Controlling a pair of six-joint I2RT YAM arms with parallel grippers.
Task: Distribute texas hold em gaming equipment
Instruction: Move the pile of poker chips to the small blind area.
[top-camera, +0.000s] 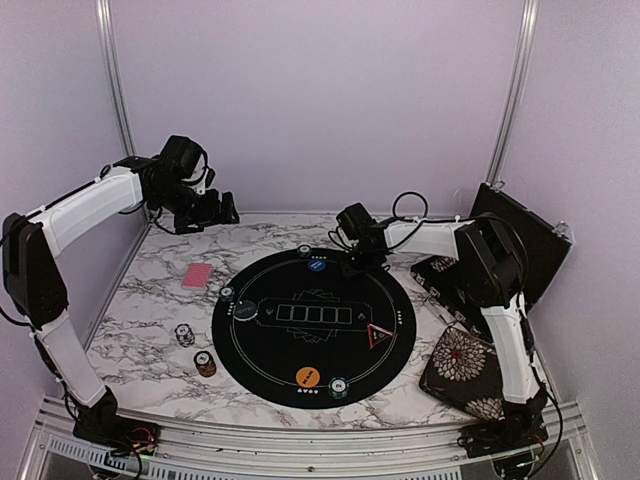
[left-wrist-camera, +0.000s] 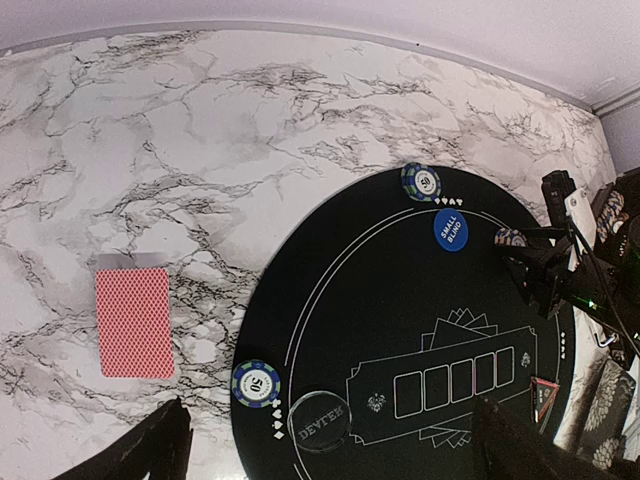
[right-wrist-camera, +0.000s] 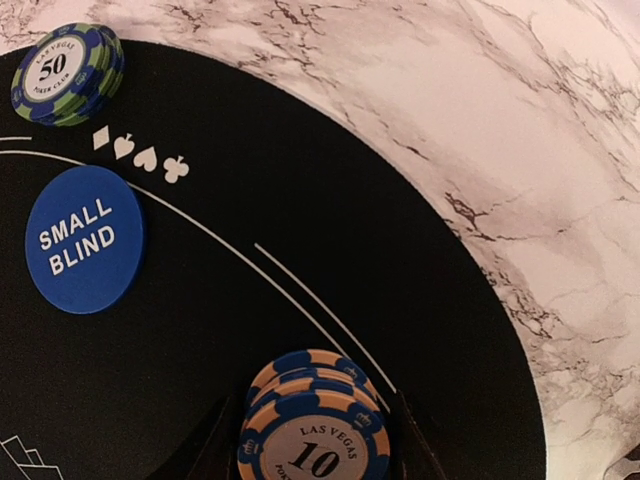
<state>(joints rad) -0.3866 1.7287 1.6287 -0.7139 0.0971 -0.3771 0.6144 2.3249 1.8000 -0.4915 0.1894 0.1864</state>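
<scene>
A blue-and-orange stack of poker chips (right-wrist-camera: 315, 430) rests on the far right rim of the round black mat (top-camera: 330, 350). My right gripper (right-wrist-camera: 312, 445) stands open around it, a jaw close on either side with thin dark gaps. Beside it lie the blue small-blind button (right-wrist-camera: 83, 240) and a green-blue chip stack (right-wrist-camera: 65, 72). My left gripper (left-wrist-camera: 330, 435) hangs wide open and empty, high over the table's far left (top-camera: 215, 212). Below it are the red-backed cards (left-wrist-camera: 134, 322), another chip stack (left-wrist-camera: 256, 384) and the clear dealer disc (left-wrist-camera: 320, 421).
Two chip stacks (top-camera: 185, 335) (top-camera: 205, 363) sit on the marble left of the mat. An orange button (top-camera: 307, 377), a chip stack (top-camera: 339, 386) and a red-edged triangle (top-camera: 377, 336) lie on the mat. A floral pouch (top-camera: 465, 365) and an open black case (top-camera: 520, 250) stand at right.
</scene>
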